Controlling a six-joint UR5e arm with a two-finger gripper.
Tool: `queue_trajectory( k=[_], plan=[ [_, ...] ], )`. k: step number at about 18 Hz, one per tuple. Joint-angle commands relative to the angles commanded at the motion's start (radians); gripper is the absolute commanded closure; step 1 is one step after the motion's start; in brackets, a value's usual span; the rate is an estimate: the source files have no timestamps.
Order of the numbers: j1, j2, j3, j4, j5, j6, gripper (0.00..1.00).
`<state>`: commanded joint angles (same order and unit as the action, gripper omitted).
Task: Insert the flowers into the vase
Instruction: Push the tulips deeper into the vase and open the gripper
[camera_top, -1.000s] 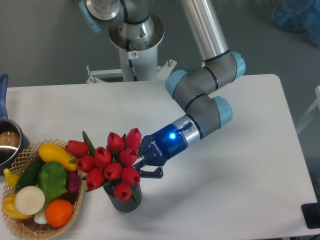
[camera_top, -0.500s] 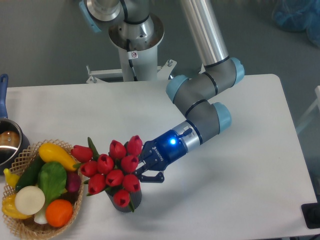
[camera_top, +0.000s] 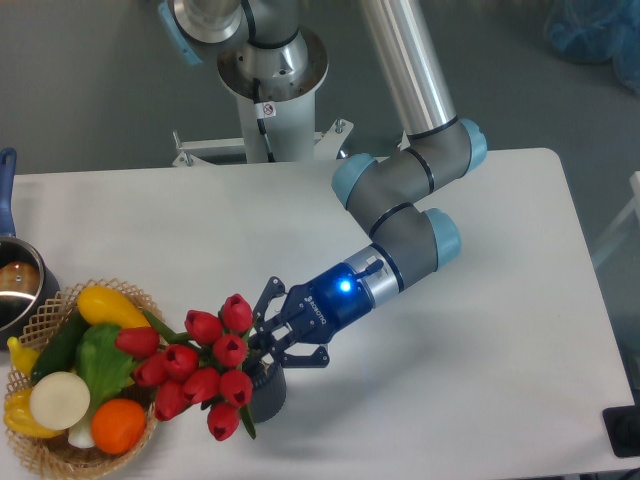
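Observation:
The flowers (camera_top: 196, 366), a bunch of red tulip buds with green stems, stand with their stems in the vase (camera_top: 268, 398) and lean out to the left, toward the basket. The dark grey vase sits near the table's front edge, and the buds cover most of it. My gripper (camera_top: 276, 328) hovers just above and to the right of the vase mouth. It is open, its dark fingers (camera_top: 271, 293) spread to either side of the stems and holding nothing.
A wicker basket (camera_top: 57, 298) of colourful vegetables stands at the front left, close to the leaning buds. A metal pot (camera_top: 15, 285) with a blue handle sits at the left edge. The arm's base rises behind the table.
The gripper has opened and let go of the flowers. The bunch has dropped lower into the vase and tipped left toward the basket.

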<state>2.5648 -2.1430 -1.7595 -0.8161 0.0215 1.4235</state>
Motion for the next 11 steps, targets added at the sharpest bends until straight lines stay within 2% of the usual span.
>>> queue_trajectory(
  k=[9, 11],
  plan=[
    [-0.002, 0.002, -0.006, 0.000, 0.002, 0.002, 0.72],
    [-0.002, 0.003, -0.008, 0.000, 0.000, 0.002, 0.75]
  ],
)
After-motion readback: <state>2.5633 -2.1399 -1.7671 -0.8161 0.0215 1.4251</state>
